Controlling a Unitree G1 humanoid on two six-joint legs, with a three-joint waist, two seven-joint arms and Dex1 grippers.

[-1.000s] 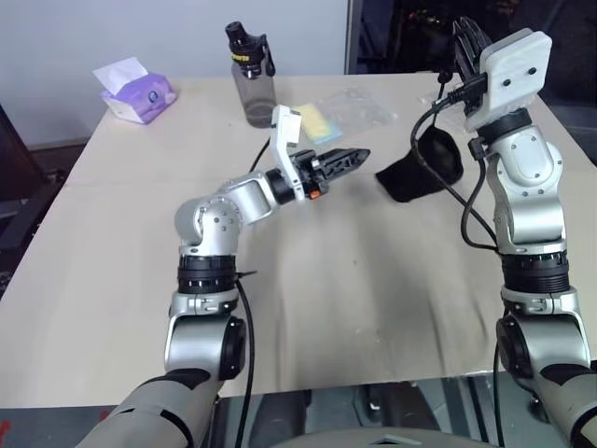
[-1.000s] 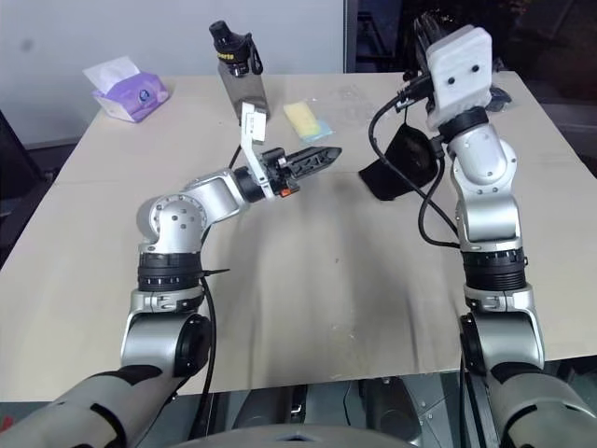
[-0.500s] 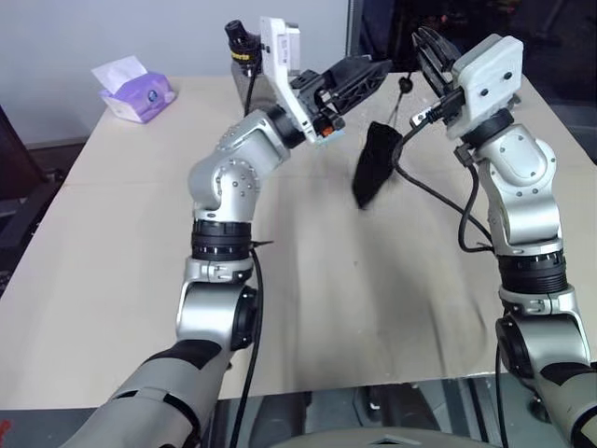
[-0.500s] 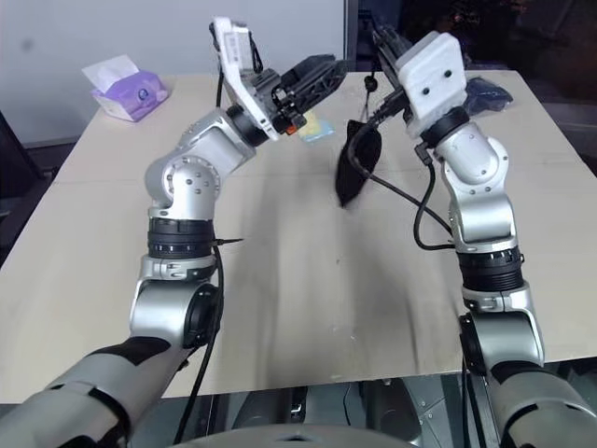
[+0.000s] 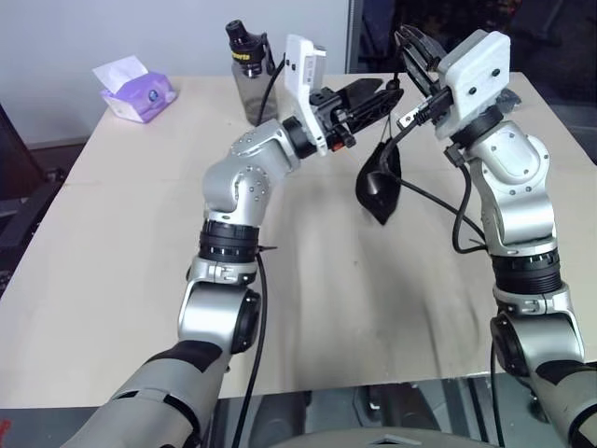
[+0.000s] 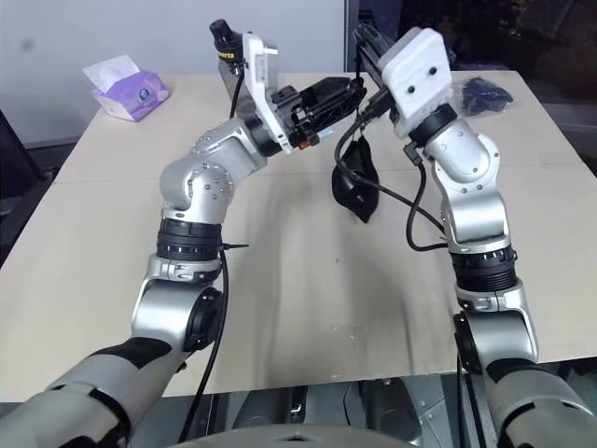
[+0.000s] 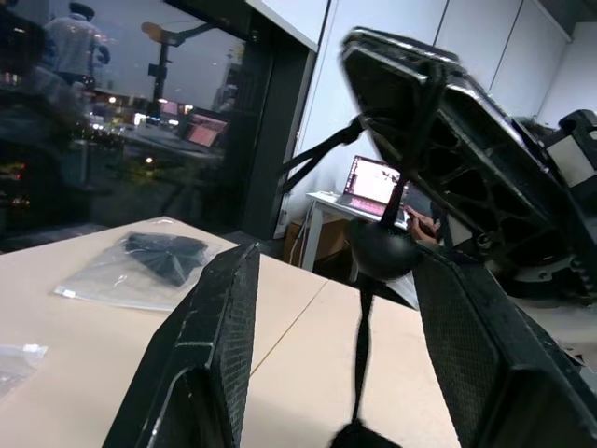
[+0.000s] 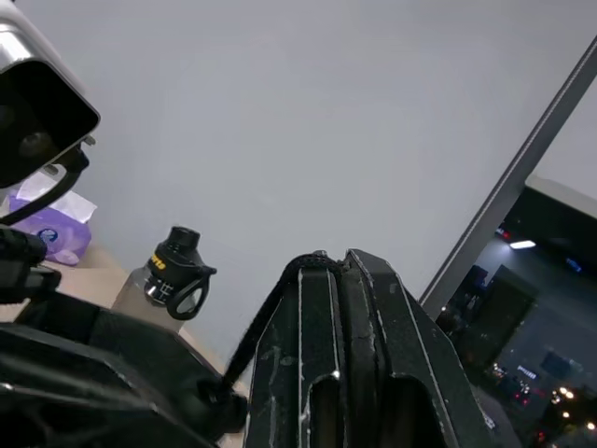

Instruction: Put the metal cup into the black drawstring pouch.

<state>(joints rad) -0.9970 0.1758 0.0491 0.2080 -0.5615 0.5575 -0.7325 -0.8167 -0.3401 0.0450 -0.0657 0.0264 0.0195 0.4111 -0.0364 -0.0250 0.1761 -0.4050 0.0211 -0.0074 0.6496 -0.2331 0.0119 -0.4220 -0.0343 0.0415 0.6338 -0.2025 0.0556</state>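
Black fabric hangs in the air above the middle of the table: the black drawstring pouch (image 5: pixel 379 184) dangles by its thin cord (image 5: pixel 393 138) from the right gripper (image 5: pixel 411 49), clear of the tan tabletop (image 5: pixel 140 233). The right gripper's two fingers are pressed together on the cord, which loops over their tips in the right wrist view (image 8: pixel 297 271) and runs down past a small round cord stopper (image 7: pixel 382 249).

The left gripper (image 5: pixel 378 93) is raised at about 10 o'clock from the pouch, just beside the cord and close under the right gripper's fingers. Its jaws stand apart, and in the left wrist view the cord hangs in the gap between the two fingers (image 7: pixel 219 345) without a clear grip on it; nothing is clamped there.

The metal cup cannot be made out; whether it already sits inside the hanging pouch, whose lower part bulges, cannot be told.

On the table, a smoky-grey bottle (image 5: pixel 250 75) with a black cap stands at about 10 o'clock from the pouch, behind the left arm. A purple tissue pack (image 5: pixel 136 91) lies near the far left corner, at about 9 o'clock from the bottle. A dark bundle in clear plastic (image 6: pixel 481 92) rests near the far right edge, at about 2 o'clock from the pouch
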